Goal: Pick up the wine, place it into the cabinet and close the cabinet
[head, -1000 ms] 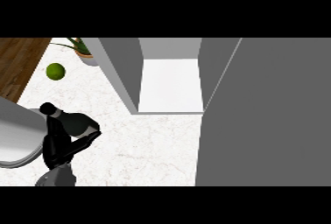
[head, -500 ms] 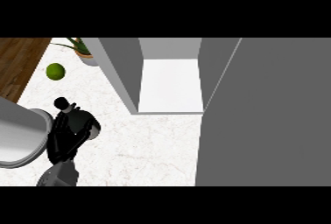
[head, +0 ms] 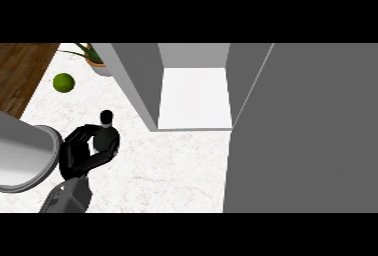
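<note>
Pick step: left hand (head: pixel 78 154) curled round wine (head: pixel 105 131), left of open cabinet (head: pixel 137 75); next, carry it inside.

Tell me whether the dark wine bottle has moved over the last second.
Yes. The dark wine bottle, curled in the black left hand, has shifted right, closer to the open grey cabinet.

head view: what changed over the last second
The left hand, curled round the wine bottle, has carried it toward the view's right, closer to the open cabinet. It held the bottle throughout. The green fruit, potted plant and cabinet did not move.
</note>
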Controlling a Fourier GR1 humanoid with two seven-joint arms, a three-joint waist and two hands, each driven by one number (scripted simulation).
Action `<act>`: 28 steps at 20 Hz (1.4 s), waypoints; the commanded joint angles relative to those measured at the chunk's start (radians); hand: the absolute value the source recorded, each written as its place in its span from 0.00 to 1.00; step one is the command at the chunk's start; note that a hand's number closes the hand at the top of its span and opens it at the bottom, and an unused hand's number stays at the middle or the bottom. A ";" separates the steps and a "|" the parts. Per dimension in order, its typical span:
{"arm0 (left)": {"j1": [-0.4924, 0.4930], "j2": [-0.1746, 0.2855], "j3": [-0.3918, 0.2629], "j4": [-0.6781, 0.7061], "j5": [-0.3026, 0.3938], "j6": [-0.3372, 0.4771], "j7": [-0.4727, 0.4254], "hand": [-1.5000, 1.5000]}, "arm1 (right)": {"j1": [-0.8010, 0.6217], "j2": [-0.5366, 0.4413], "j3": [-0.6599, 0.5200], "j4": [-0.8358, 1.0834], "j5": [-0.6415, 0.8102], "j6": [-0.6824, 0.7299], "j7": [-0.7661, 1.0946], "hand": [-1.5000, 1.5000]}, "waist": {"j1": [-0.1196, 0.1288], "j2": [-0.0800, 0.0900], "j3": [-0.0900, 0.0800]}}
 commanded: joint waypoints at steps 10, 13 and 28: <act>0.261 0.042 -0.173 -0.376 -0.071 -0.156 0.059 1.00 | 0.057 0.006 0.018 -0.131 -0.080 0.004 0.065 0.00 | 0.014 0.000 -0.004; 0.330 0.053 -0.183 -0.464 -0.100 -0.133 0.023 1.00 | 0.046 0.050 0.063 -0.069 -0.022 -0.009 0.001 0.00 | 0.017 0.001 -0.004; 0.376 -0.023 -0.339 -1.106 -0.012 -0.047 0.570 1.00 | 0.034 0.024 0.018 -0.082 -0.061 0.005 0.032 0.00 | 0.012 0.000 -0.004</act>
